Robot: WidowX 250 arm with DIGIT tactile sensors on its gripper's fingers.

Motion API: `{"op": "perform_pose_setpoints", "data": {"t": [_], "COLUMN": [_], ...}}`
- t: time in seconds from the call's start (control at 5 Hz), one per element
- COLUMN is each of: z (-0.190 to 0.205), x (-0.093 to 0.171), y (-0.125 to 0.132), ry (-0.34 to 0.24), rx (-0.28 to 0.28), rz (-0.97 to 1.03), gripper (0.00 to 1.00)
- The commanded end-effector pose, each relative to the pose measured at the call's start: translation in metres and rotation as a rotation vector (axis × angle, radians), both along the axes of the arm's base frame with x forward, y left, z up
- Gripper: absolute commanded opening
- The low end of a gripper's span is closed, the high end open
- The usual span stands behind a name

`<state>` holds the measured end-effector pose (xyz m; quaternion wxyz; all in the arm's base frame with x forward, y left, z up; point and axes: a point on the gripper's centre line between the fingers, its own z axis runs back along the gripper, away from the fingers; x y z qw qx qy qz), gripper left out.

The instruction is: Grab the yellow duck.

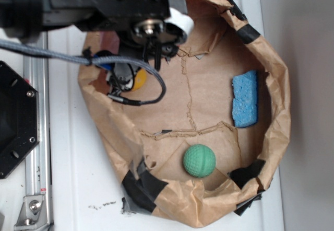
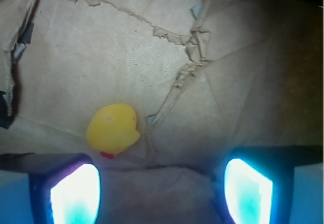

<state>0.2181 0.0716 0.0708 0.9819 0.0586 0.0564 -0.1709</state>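
- The yellow duck (image 2: 112,129) looks smooth and rubbery, with a faint sheen.
- The brown paper nest (image 1: 209,95) is matt, creased and torn, patched with black tape (image 1: 140,185).
- The blue sponge (image 1: 245,99) is porous and rough.
- The green ball (image 1: 199,161) has a dimpled, matt skin.
- The tabletop (image 1: 73,178) is smooth and white.

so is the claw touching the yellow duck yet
Apart. The wrist view shows it: the claw is open, and the yellow duck lies on brown paper just above the left finger, with a thin strip of paper between them.
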Motion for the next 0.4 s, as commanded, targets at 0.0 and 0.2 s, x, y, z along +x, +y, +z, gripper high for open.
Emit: {"op": "perform_pose_setpoints", "data": {"t": [0.0, 0.2], "z": [-0.025, -0.037], "x": [0.002, 0.002], "y": [-0.013, -0.02], "ry": [0.044, 0.057], "rx": [0.022, -0.023], "rz": [0.006, -0.006], "gripper": [1.0, 1.0]}}
